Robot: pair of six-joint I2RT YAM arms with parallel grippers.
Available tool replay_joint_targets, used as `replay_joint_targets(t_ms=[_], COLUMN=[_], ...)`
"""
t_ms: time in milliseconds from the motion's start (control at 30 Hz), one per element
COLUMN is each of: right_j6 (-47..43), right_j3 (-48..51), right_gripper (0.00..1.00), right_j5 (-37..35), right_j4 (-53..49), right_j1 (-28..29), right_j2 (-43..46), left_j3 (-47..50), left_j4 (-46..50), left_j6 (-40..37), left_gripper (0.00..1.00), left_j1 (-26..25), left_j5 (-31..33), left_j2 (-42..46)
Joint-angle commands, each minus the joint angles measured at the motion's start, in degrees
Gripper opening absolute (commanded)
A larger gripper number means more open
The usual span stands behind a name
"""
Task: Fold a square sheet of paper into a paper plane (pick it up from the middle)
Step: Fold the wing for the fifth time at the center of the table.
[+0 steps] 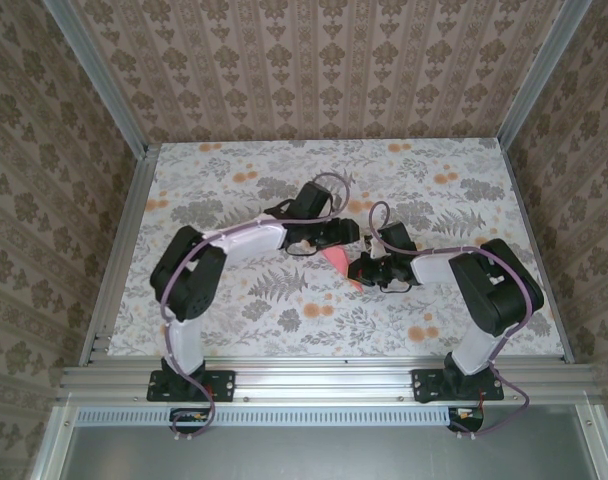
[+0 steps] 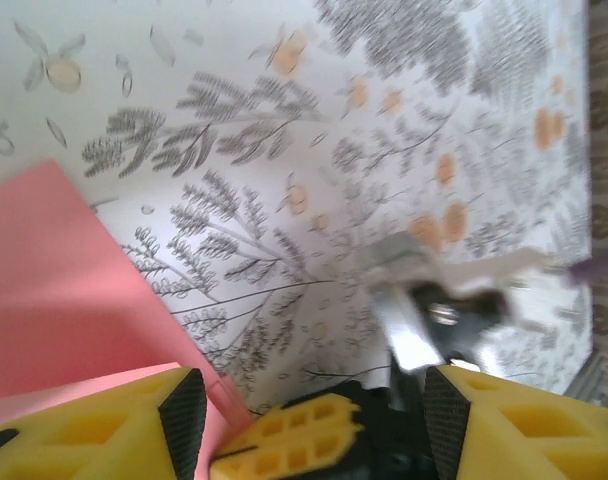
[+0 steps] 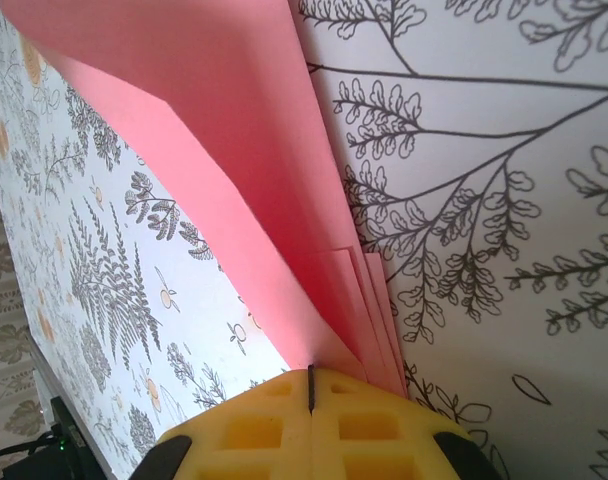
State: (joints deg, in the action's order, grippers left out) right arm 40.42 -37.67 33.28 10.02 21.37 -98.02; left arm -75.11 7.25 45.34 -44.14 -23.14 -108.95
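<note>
Worktop (image 1: pixel 234 180): floral print, grey ferns and orange flowers. Left arm (image 1: pixel 194 270) and right arm (image 1: pixel 494 285) are both bent inward and meet over the paper plane (image 1: pixel 337 264), which sits near the worktop's middle.

Paper plane: salmon pink and folded, with several layers stacked along one edge in the right wrist view (image 3: pixel 214 170). From above most of it is hidden under the arms, so can't tell how finished the folding is. The pinched end is down at the worktop. Unclear whether the far end touches down.

Right hand (image 3: pixel 309 400), on the plane's right side: yellow pads pressed together, clamped on the layered edge. Probably the anchor grip, stopping the layers springing apart while the other side gets worked.

Left hand (image 2: pixel 309 405), on the plane's left side: fingers apart, nothing pinched. The pink paper (image 2: pixel 54 290) runs beside one finger (image 2: pixel 174 410) and a corner pokes into the gap. The open stance suits lining up a bite on the crease.

Risk: thin paper held at one point, so it may sag or the folds may shift.
</note>
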Motion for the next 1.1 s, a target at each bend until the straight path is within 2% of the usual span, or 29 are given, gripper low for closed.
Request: replay_joint_targets(t_ms=[0, 200, 333, 733, 1067], right_j6=[-1.0, -0.8, -0.6, 0.5, 0.6], right_j3=[1.4, 1.0, 1.0, 0.9, 0.7], right_gripper=[0.0, 0.0, 0.0, 0.0, 0.0], right_j5=[-0.7, -0.5, -0.7, -1.2, -1.6], right_j4=[-6.6, -6.6, -6.5, -6.6, -7.5], right_j1=[0.3, 0.3, 0.3, 0.2, 0.1], right_j2=[-3.1, -3.5, -3.9, -4.5, -4.2], left_j3=[3.5, 7.9, 8.9, 16.5, 20.5], left_j4=[-1.9, -6.4, -8.1, -17.5, -18.8], left_j6=[-0.7, -0.4, -0.7, 1.9, 2.8], left_gripper=[0.61, 0.5, 0.46, 0.45, 0.45], left_j1=[-0.3, -2.3, -3.1, -3.1, -3.1], left_j5=[0.0, -0.9, 0.6, 1.0, 3.1], left_j2=[3.1, 2.7, 1.3, 1.2, 2.0])
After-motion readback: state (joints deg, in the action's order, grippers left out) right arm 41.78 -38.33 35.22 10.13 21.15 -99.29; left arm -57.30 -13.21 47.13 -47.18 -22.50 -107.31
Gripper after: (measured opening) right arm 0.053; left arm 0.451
